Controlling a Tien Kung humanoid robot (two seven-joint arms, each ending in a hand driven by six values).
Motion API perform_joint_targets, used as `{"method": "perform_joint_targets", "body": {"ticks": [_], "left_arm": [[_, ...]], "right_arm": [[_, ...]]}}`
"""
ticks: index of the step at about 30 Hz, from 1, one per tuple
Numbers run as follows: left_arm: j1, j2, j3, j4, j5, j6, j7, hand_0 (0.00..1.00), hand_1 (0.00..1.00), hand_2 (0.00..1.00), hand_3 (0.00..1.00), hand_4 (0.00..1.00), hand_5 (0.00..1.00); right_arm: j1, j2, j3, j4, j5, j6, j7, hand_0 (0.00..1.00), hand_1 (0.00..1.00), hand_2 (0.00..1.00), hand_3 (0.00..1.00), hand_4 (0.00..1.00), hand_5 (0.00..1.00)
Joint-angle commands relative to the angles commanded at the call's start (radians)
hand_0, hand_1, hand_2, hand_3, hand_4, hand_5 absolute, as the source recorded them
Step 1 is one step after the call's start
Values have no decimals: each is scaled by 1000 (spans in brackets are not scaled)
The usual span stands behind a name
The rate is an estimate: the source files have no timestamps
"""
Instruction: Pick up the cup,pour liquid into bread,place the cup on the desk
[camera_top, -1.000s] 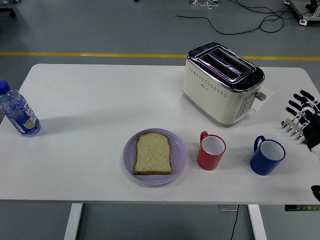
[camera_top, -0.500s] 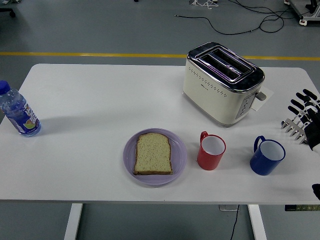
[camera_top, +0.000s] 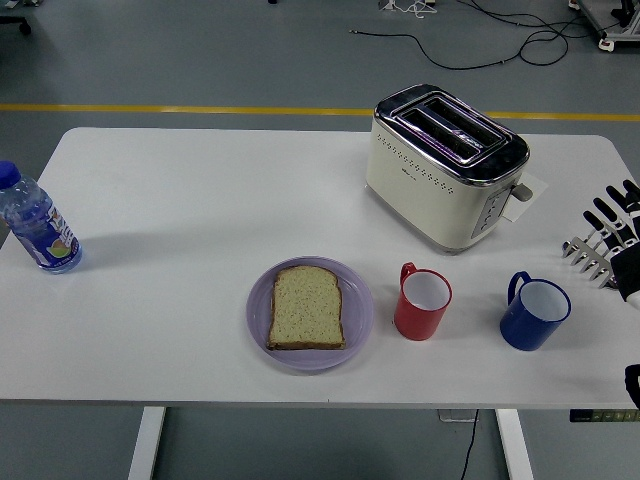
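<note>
R hand (camera_top: 608, 240) is hovering at table's (camera_top: 180, 200) right edge, fingers spread, holding nothing. Blue cup (camera_top: 534, 313) and red cup (camera_top: 422, 301) are standing upright w/ bread (camera_top: 307, 307) lying on plate (camera_top: 358, 312).

We see only one change across the frames: the right hand (camera_top: 612, 240), at the table's right edge, sits further toward the picture's right border than it did a second ago. In the oldest frame its black fingers reach well in over the white table (camera_top: 180, 200). Half a second ago they lie a little nearer the edge, and now part of the hand is cut off by the frame. The fingers (camera_top: 600, 214) are spread and hold nothing, as before, but they sit slightly farther from the blue cup (camera_top: 535, 313) than in either earlier frame. The hand's height in the picture shifts very little.
</note>
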Motion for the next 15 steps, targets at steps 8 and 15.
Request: {"method": "perform_joint_targets", "body": {"ticks": [8, 15], "left_arm": [[0, 0, 2, 0, -2, 0, 0, 645, 659, 674, 517, 243, 849], [0, 0, 2, 0, -1, 0, 0, 643, 658, 674, 518, 242, 849]], "right_arm": [[2, 8, 17, -40, 95, -2, 20, 702, 636, 685, 621, 562, 215], [1, 14, 22, -73, 121, 1, 21, 702, 632, 683, 621, 564, 218]]}}
